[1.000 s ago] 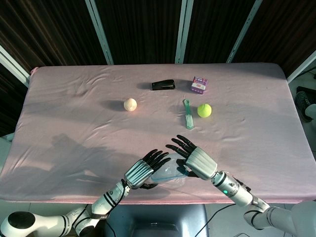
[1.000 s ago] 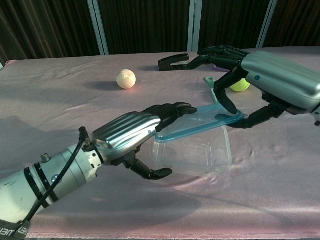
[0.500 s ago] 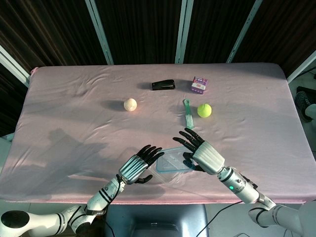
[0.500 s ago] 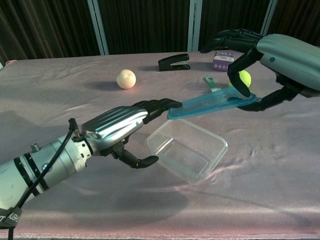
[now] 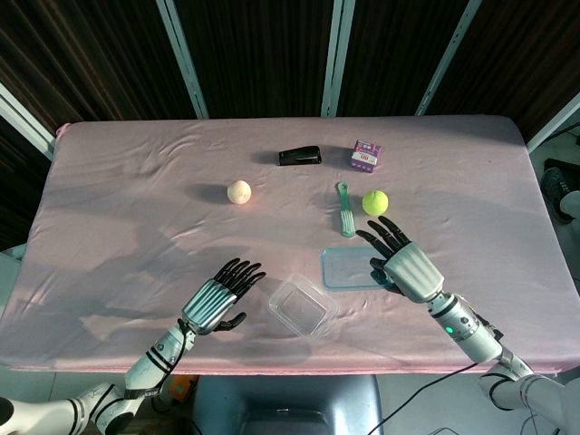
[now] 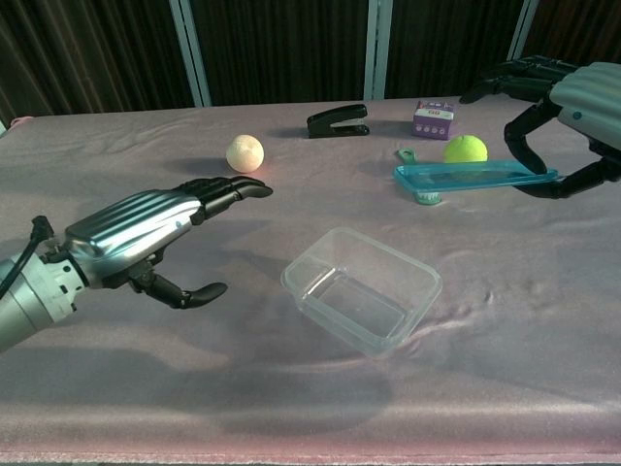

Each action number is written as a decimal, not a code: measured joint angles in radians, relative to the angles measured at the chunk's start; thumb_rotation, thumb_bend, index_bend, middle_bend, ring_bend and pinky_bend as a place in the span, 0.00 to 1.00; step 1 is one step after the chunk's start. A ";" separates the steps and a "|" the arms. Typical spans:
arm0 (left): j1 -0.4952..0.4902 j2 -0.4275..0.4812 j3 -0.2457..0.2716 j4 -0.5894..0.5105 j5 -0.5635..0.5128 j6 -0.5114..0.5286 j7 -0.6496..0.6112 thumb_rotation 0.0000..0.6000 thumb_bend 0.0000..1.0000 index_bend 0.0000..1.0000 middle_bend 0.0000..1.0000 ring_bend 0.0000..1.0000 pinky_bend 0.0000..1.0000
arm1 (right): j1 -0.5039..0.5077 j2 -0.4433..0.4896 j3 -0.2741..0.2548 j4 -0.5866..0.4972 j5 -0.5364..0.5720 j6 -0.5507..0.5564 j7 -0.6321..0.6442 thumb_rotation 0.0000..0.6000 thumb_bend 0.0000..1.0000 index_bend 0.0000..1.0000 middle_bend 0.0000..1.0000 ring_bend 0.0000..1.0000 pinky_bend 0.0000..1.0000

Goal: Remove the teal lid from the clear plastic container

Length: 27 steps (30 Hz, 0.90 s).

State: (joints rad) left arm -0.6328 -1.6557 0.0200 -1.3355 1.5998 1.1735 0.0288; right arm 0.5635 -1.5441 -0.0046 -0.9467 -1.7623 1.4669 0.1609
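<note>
The clear plastic container [image 5: 302, 306] [image 6: 361, 289] stands open and lidless on the pink cloth near the front edge. My right hand [image 5: 405, 263] [image 6: 572, 107] holds the teal lid [image 5: 349, 269] [image 6: 471, 176] by its right end, thumb under it and fingers over it. The lid hangs level above the cloth, to the right of the container and apart from it. My left hand [image 5: 217, 301] [image 6: 146, 233] hovers left of the container with its fingers spread, holding nothing and touching nothing.
A green brush [image 5: 345, 210] and a tennis ball [image 5: 375, 202] [image 6: 465, 149] lie just beyond the lid. Further back are a black stapler [image 5: 300, 156], a purple box [image 5: 366, 155] and a peach ball [image 5: 238, 191] [image 6: 245, 153]. The table's front edge runs close below both hands.
The lid has come off the container and been carried to the right by my right hand. My left hand let go of the container and drew back to the left.
</note>
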 measured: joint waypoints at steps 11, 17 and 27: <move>0.062 0.058 0.015 0.015 -0.024 0.031 -0.059 1.00 0.32 0.00 0.00 0.00 0.00 | -0.002 -0.107 -0.026 0.149 0.040 -0.136 -0.010 1.00 0.55 0.48 0.21 0.04 0.08; 0.087 0.091 0.020 0.014 -0.020 0.060 -0.076 1.00 0.32 0.00 0.00 0.00 0.00 | 0.000 -0.089 -0.042 0.099 0.065 -0.228 -0.049 1.00 0.24 0.00 0.02 0.00 0.00; 0.187 0.231 0.044 -0.086 -0.011 0.180 -0.120 1.00 0.32 0.00 0.00 0.00 0.00 | -0.037 0.102 -0.065 -0.210 0.141 -0.322 -0.198 1.00 0.13 0.00 0.00 0.00 0.00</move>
State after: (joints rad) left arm -0.4461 -1.4250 0.0639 -1.4211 1.5889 1.3540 -0.0910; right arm 0.5264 -1.4421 -0.0697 -1.1568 -1.6213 1.1453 -0.0368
